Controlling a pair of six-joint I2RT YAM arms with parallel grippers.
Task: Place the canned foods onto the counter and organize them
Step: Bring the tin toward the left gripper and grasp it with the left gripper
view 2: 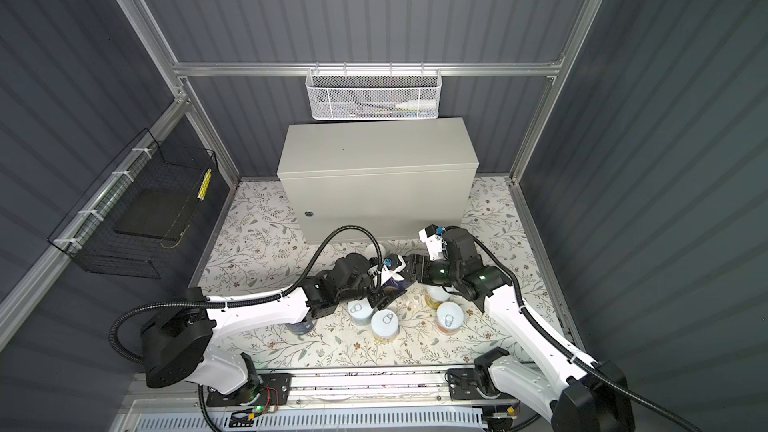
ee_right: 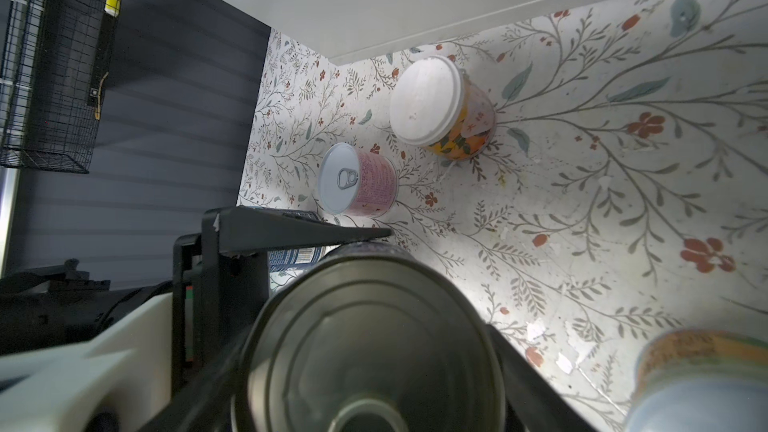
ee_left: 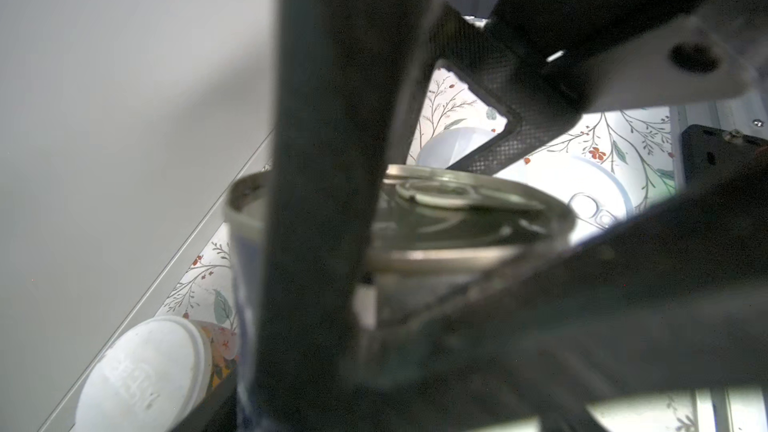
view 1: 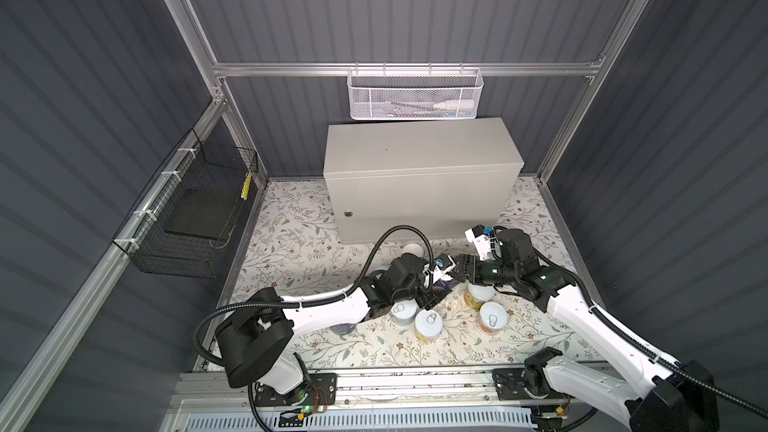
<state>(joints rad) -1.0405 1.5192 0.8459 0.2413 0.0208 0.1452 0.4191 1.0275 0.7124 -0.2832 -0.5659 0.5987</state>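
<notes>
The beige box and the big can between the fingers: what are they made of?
The beige-grey rectangular cabinet looks like painted sheet metal: matte, flat panels, folded edges. The large silver-ended can looks like bare steel or tinplate: dull sheen, stamped rings.

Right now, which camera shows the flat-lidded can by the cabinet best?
The right wrist view: the flat-lidded can shows whole, white lid and orange label. Both top views catch only part of its lid; the left wrist view has it blurred, cut off.
</notes>
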